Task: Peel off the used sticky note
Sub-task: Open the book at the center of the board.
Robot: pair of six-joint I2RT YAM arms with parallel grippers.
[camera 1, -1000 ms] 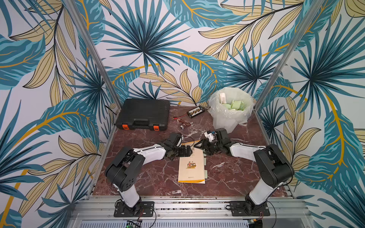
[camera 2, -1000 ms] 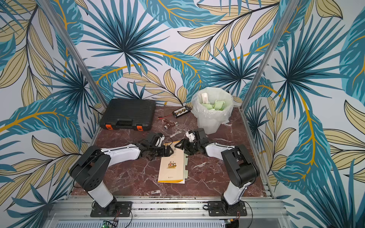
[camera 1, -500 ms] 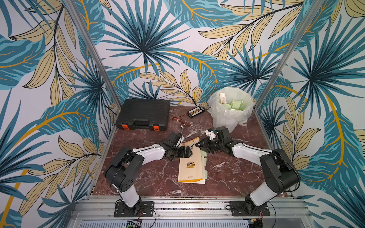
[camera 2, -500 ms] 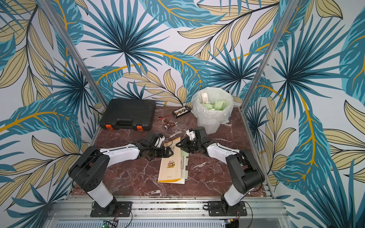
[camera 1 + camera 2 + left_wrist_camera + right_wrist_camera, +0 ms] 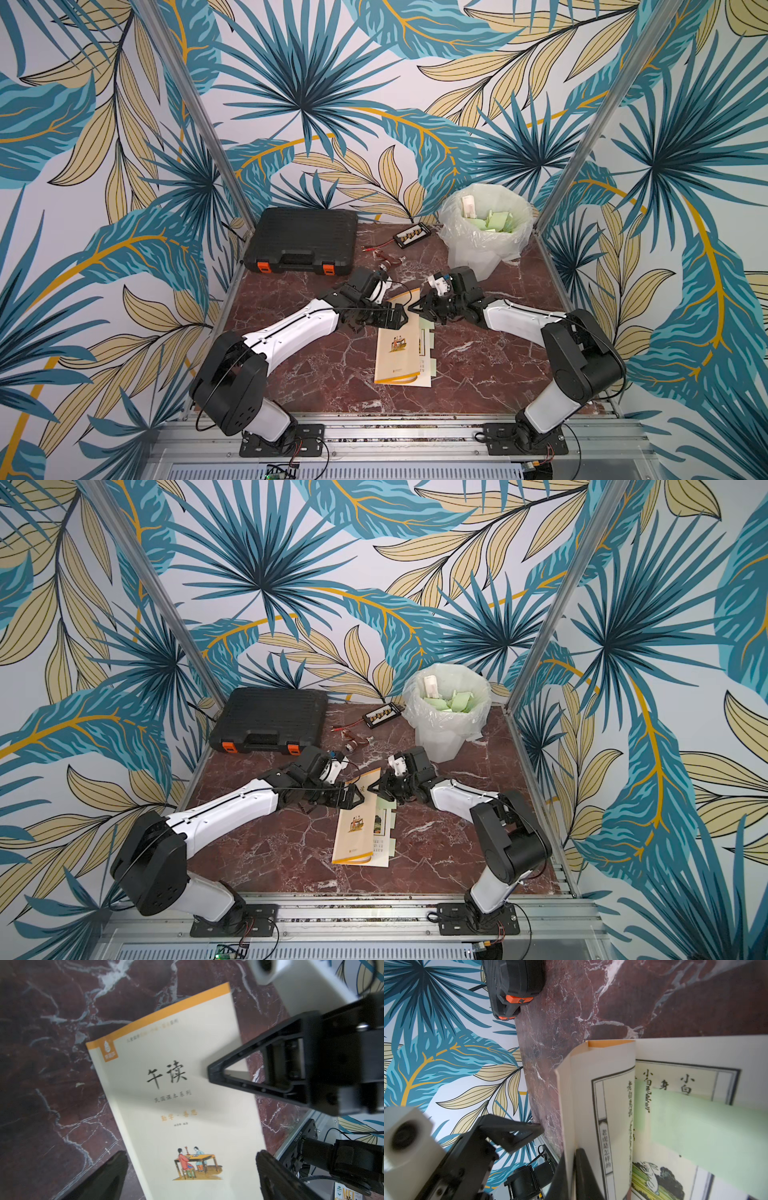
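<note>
A cream book (image 5: 399, 349) (image 5: 359, 833) with an orange edge lies mid-table. Pale green sticky note tabs (image 5: 430, 337) (image 5: 391, 812) stick out of its right side. My right gripper (image 5: 414, 309) (image 5: 372, 789) (image 5: 572, 1159) is shut on the book's cover and front leaves at the far end and holds them lifted. Under them, in the right wrist view, a green sticky note (image 5: 706, 1136) lies on an illustrated page. My left gripper (image 5: 395, 318) (image 5: 353, 796) (image 5: 191, 1176) stands open over the cover (image 5: 176, 1105), and its fingers (image 5: 99, 1178) hold nothing.
A black tool case (image 5: 303, 241) with orange latches sits at the back left. A white-bagged bin (image 5: 484, 232) with discarded green notes stands at the back right. Between them lie a small terminal board (image 5: 411, 235) and a wired connector (image 5: 388, 262).
My right gripper has closed on the book's cover and front leaves and shifted slightly left, and the far end of the cover is raised. The left gripper stays open and has risen.
</note>
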